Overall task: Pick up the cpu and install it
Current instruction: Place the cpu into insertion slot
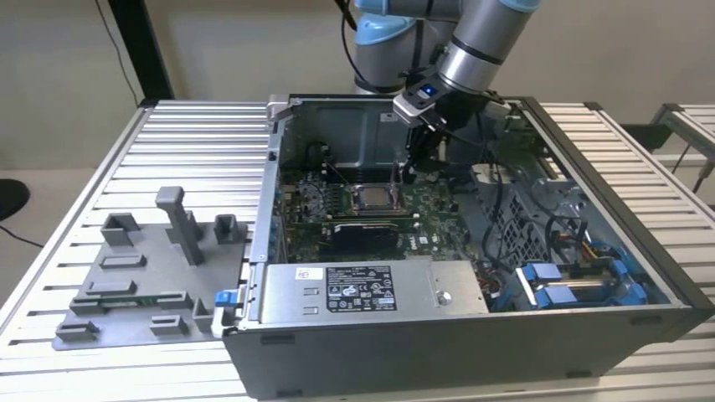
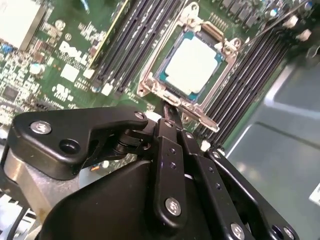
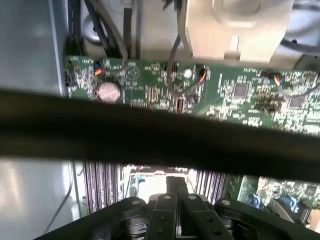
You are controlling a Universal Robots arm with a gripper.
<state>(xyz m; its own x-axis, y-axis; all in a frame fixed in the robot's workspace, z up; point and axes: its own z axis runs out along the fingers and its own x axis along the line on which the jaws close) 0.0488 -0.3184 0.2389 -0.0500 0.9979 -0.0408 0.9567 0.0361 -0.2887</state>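
The cpu (image 1: 372,198) (image 2: 192,62), a pale silver square, lies flat inside the metal-framed socket (image 2: 150,82) of the green motherboard (image 1: 430,205) (image 2: 65,50). My gripper (image 1: 409,174) (image 2: 166,112) (image 3: 175,182) hangs inside the open computer case (image 1: 447,335), just above the board. In the exterior view it is a little to the right of the socket and behind it. Its black fingers (image 2: 165,145) are pressed together with nothing between them. It does not touch the cpu.
Black memory slots (image 2: 135,45) run along both sides of the socket. A power supply box (image 1: 369,289) fills the case front, with blue-tabbed drive bays (image 1: 558,280) and cables at the exterior view's right. A grey fixture tray (image 1: 134,285) stands on the slatted table at the exterior view's left.
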